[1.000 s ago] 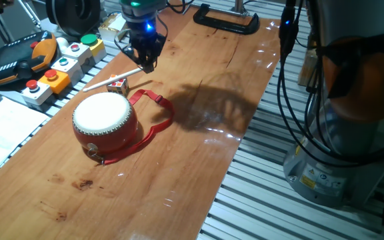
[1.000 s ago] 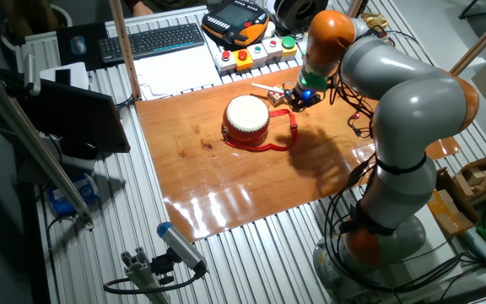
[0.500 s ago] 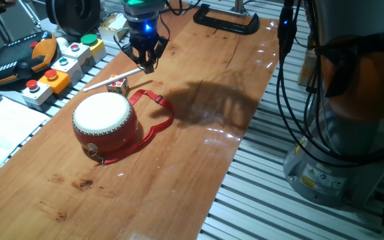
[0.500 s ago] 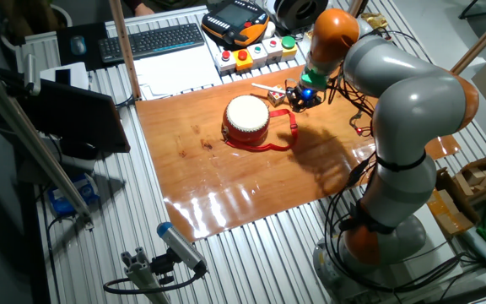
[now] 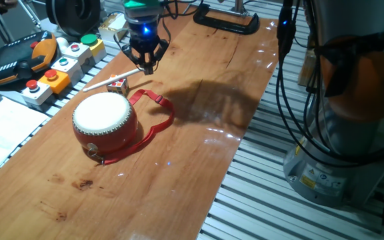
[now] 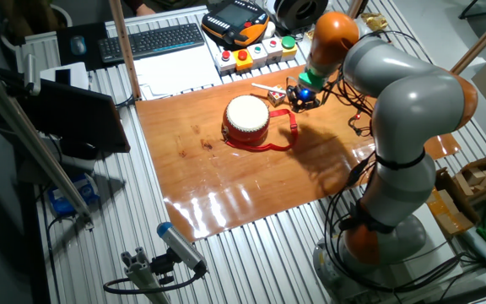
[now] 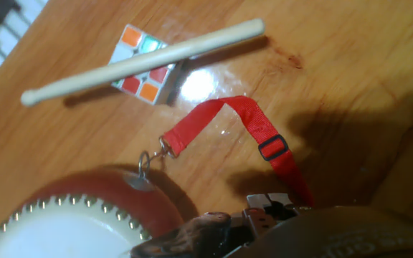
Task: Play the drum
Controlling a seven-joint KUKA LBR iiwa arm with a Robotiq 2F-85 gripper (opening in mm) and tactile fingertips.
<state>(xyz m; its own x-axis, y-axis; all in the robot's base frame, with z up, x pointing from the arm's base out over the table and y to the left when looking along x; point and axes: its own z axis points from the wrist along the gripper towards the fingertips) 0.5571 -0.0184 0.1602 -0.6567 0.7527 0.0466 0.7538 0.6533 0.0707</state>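
The drum (image 5: 105, 120), with a red body and a cream skin, sits on the wooden table and also shows in the other fixed view (image 6: 246, 118) and at the bottom left of the hand view (image 7: 70, 222). Its red strap (image 7: 228, 115) trails to the right. A pale drumstick (image 5: 112, 79) lies behind the drum, resting across a small multicoloured cube (image 7: 131, 44). My gripper (image 5: 145, 65) hovers well above the table near the red strap, holding nothing. Its fingers point down, and they are closed.
A box of coloured buttons (image 5: 59, 63) and an orange teach pendant (image 5: 12, 60) lie along the table's left edge. A black clamp (image 5: 225, 20) lies at the far end. A keyboard (image 6: 154, 40) sits behind the table. The arm's base (image 5: 339, 147) stands to the right.
My gripper has come down slightly and shifted a little toward the far end of the table. The drum, stick and cube have not moved.
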